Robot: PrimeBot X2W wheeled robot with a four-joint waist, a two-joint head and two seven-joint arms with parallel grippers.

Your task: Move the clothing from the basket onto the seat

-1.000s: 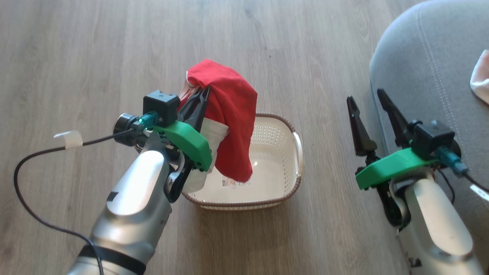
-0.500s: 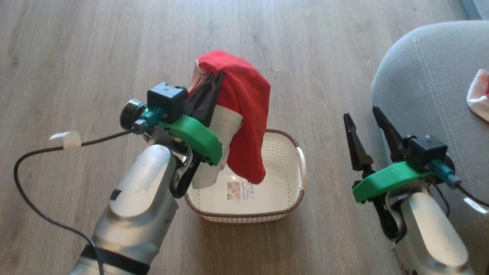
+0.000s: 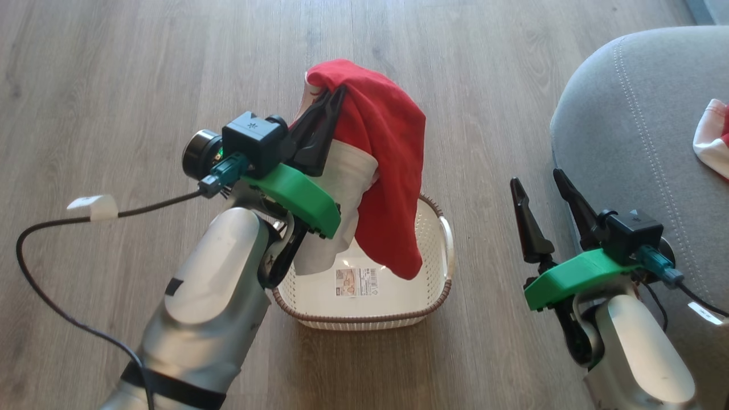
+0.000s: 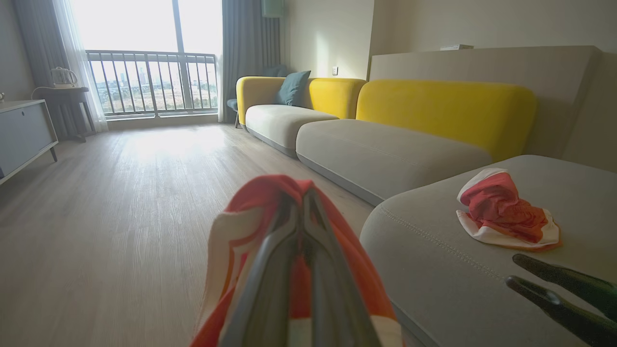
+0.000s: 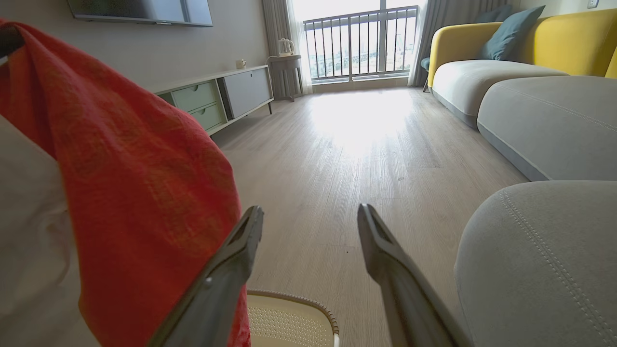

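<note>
Hanging from the left gripper (image 3: 340, 91) in the middle of the head view, a red garment (image 3: 393, 171) with a white panel drapes over the two dark fingers, which are pressed together on the cloth near its top fold. In the left wrist view the same fingers meet at their tips (image 4: 302, 193) with red and white fabric bunched around them. The garment's lower end shows over the inside of the basket (image 3: 370, 318), which stands on the wooden floor (image 3: 114, 85) in the lower middle of the frame; whether cloth and basket touch cannot be told. A label sticker (image 3: 356, 282) lies on the basket's bottom. At the lower right, the right gripper (image 3: 536, 177) stands with its fingers spread wide apart and nothing between them, just beside the edge of the grey seat (image 3: 626, 114). A second garment (image 3: 712, 136), red and white, lies crumpled on the seat at the right edge.
</note>
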